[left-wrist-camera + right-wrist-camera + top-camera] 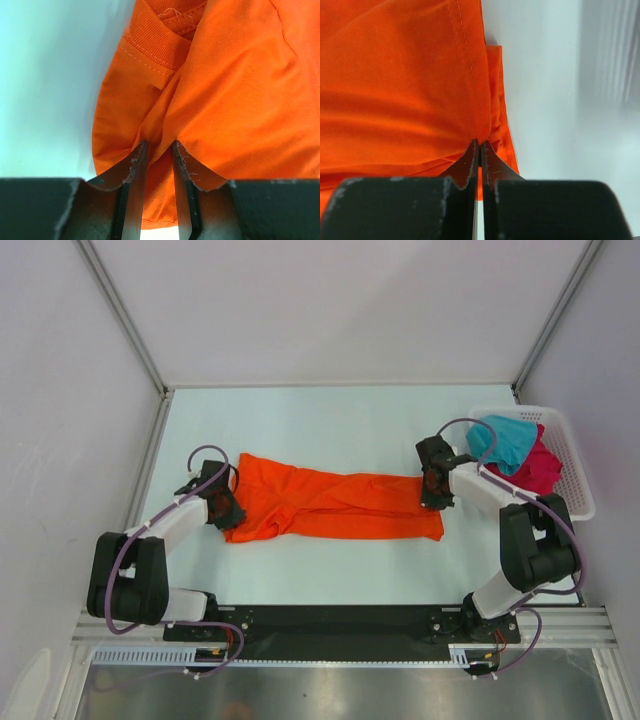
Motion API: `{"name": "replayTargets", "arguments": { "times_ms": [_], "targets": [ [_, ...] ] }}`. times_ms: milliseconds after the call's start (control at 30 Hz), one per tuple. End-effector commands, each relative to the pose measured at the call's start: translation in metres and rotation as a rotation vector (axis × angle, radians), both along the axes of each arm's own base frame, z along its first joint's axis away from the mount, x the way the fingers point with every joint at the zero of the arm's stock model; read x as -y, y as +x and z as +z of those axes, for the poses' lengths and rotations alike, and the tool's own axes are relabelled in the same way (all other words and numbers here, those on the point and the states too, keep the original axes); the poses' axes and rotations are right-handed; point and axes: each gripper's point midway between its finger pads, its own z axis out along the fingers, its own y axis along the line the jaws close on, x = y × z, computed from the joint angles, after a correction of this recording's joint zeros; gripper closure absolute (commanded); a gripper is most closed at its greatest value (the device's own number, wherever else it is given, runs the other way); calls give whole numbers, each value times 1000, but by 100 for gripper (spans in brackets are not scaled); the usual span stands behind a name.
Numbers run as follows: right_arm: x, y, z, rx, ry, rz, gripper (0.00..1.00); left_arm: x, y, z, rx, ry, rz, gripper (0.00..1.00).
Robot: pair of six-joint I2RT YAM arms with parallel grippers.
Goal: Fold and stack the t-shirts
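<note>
The orange t-shirt [330, 505] lay with its long axis running left to right across the middle of the frame. The left gripper [230, 508] was part open over a fold at its collar end on the left. The right gripper [434, 498] was clamped on the hem at the right.

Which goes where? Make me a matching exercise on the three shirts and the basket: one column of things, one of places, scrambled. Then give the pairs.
Things
1. orange shirt
2. teal shirt
3. pink shirt
4. basket

Places
a. in the basket, partly under another shirt
b. at the right edge of the table
c. stretched out across the middle of the table
d. in the basket, lying on top

Pairs: 1-c, 2-d, 3-a, 4-b
</note>
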Motion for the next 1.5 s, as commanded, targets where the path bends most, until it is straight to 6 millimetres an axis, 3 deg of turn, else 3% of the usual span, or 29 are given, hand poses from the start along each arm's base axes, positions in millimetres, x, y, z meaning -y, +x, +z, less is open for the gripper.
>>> {"name": "replayTargets", "arguments": {
  "times_ms": [0,267,500,1067,1233,1333,1467],
  "targets": [
    [1,2,18,67,0,-5,100,-1,2,4,23,-8,2,69],
    [19,-13,29,76,-59,-62,100,-4,4,11,39,-17,20,69],
    [33,-28,25,34,-104,-121,100,-5,8,19,62,-31,23,69],
    [32,-46,14,-31,-115,-126,100,-9,9,14,55,-43,20,69],
    [24,-46,7,-61,-108,-99,66,-12,9,16,58,-43,22,69],
    [21,-42,12,-50,-105,-93,59,-14,9,16,58,-41,27,69],
    [16,-35,26,-12,-94,-85,57,-14,10,17,60,-41,27,69]
  ]
}}
